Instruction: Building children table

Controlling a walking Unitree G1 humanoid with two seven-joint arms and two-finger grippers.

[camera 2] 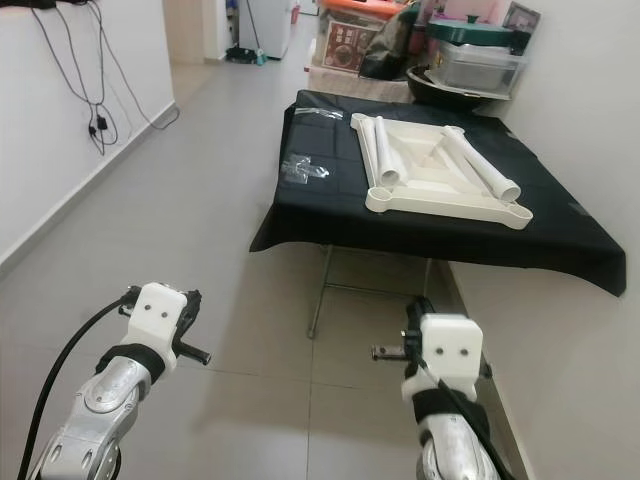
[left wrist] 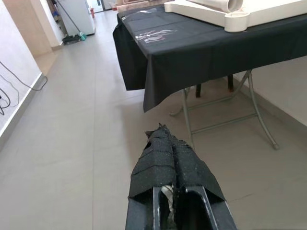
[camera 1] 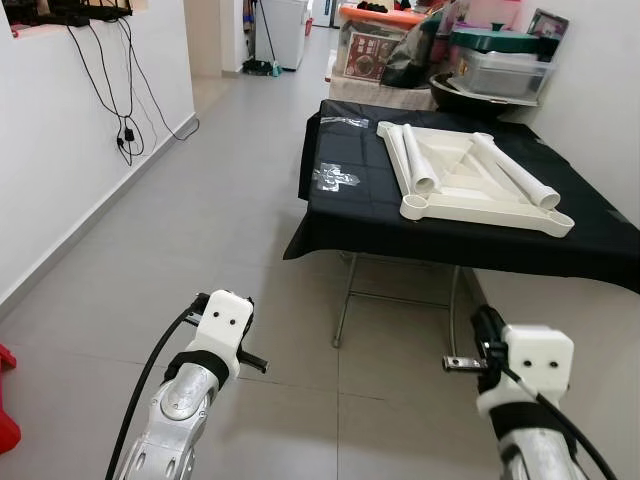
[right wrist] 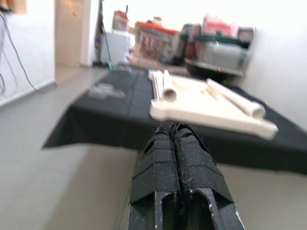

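Lying upside-down, tabletop (camera 1: 470,185), legs (camera 1: 417,158) pointing camera-ward

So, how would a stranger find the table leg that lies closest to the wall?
Look at the black-covered table beside the right wall. On it lies an upside-down cream tabletop carrying loose cream tubes. The wanted leg is the long single tube on the wall side; the other lies opposite.

White tabletop (camera 2: 440,180), two leg tubes (camera 2: 385,150) on it, black-clothed table (camera 2: 330,215)
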